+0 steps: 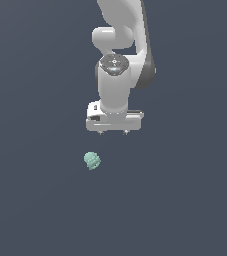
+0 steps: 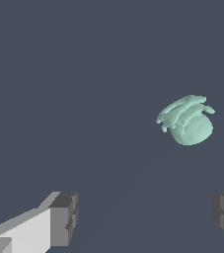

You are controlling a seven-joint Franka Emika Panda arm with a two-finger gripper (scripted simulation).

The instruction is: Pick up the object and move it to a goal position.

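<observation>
The object (image 1: pixel 92 160) is a small pale mint-green ridged blob lying on the dark grey floor, a little toward the exterior view's left of my gripper and lower in that picture. My white gripper (image 1: pixel 113 132) hangs pointing down, apart from the object, with only short finger stubs showing. In the wrist view the object (image 2: pixel 186 120) lies beyond the fingertips (image 2: pixel 64 217), not between them. The gripper (image 2: pixel 145 215) is open wide and empty.
The floor (image 1: pixel 185 200) is a plain dark grey-blue surface. The white arm (image 1: pixel 120 45) rises out of the exterior view's top.
</observation>
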